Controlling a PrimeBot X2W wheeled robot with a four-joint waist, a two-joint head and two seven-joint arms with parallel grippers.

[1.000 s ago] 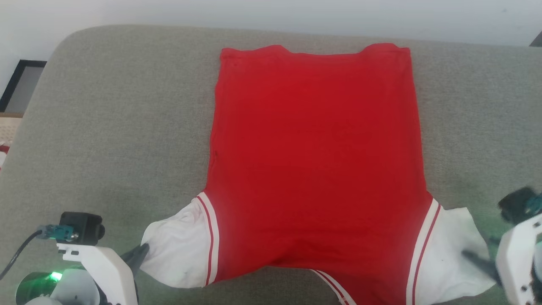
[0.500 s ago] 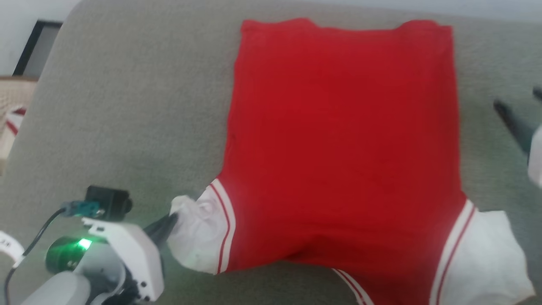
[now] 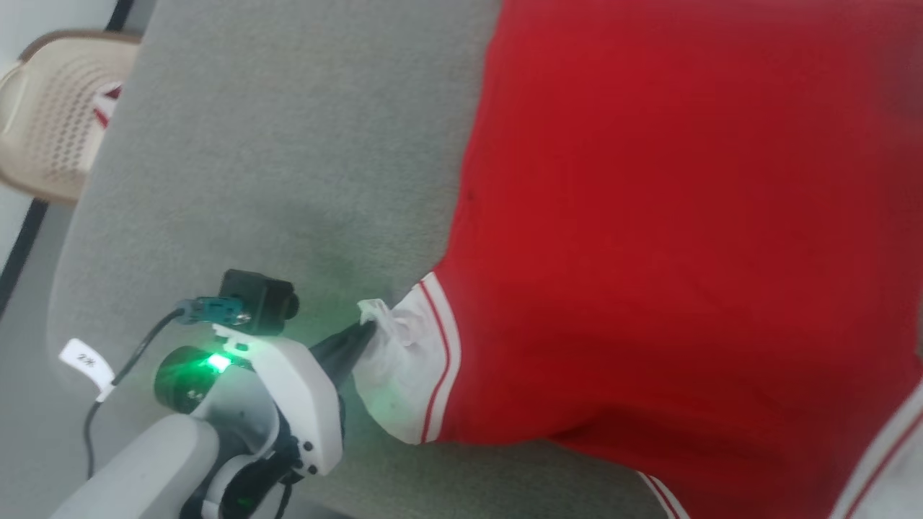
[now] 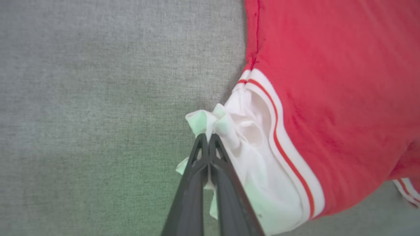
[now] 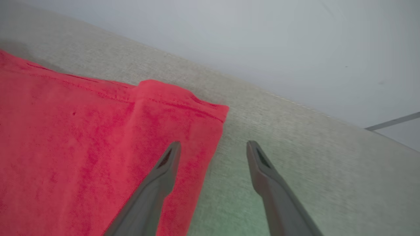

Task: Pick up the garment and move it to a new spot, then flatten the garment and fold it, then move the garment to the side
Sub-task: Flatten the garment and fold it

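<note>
My left gripper [image 4: 207, 136] is clamped tight on the bunched white sleeve of the garment [image 3: 649, 216], spread across the grey cushion [image 3: 288, 144]. My right gripper [image 5: 213, 146], fingers wide apart and empty, points at its red hem corner, apparently clear of the cloth.

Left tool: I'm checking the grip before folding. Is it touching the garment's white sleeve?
Touching. The left wrist view shows the left tool shut on the bunched white sleeve of the garment.
</note>
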